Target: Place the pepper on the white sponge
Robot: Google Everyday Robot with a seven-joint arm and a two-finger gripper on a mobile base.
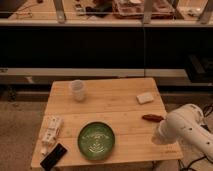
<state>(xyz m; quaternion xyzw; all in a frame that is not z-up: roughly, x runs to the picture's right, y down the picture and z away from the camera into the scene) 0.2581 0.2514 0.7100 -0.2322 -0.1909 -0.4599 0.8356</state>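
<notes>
Pepper [152, 118] – slender, dark red, tapered, at desk's [110, 100] 3 o'clock; white sponge [145, 98] at 2 o'clock, apart. Green plate [86, 148] markings illegible. Jaws near 4 o'clock – open or closed, cannot tell.

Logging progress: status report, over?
Gripper at wooden table's right edge, beside small dark-red pepper. Pepper on tabletop, apart from flat white rectangular sponge. Nothing between them.

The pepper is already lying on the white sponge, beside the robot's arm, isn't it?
Not quite. The camera view shows the pepper lying on the bare table, apart from the white sponge, though it is beside the robot's arm. The gripper is hidden behind that arm at the table's right edge.
</notes>
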